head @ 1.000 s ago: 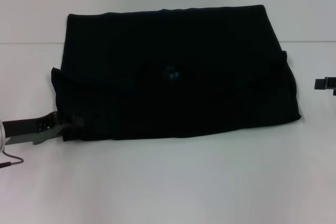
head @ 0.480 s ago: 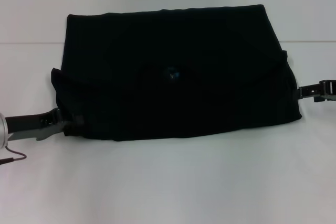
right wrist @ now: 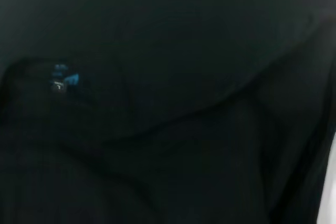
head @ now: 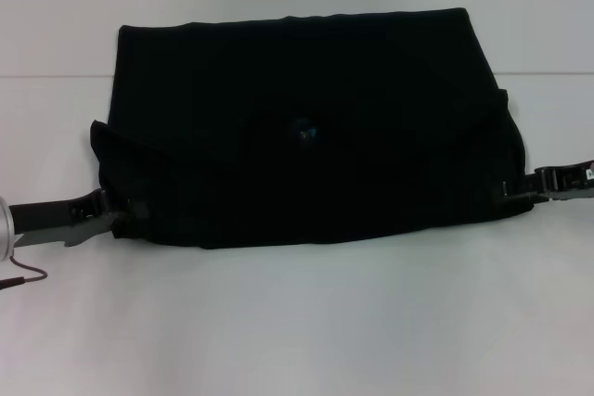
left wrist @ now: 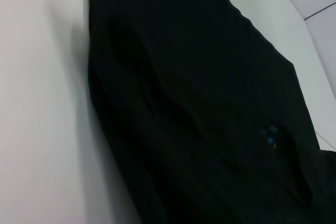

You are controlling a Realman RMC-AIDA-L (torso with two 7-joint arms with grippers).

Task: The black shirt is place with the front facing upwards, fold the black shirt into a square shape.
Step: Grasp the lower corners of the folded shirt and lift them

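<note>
Head view is showing me the black shirt (head: 306, 132) lying partly folded into a wide rectangle on the white table (head: 297, 322). I'm bringing the left gripper (head: 116, 215) and right gripper (head: 512, 189) against its near corners; whether they're pinching cloth I cannot tell. Squaring it is remaining, I'm judging.

Even, bright overhead light — faint shadows, no glare — right wrist view dark, blurred.

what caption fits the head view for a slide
Partly folded black shirt on a white table, left tool at its near left corner, right tool at its near right corner.
</note>
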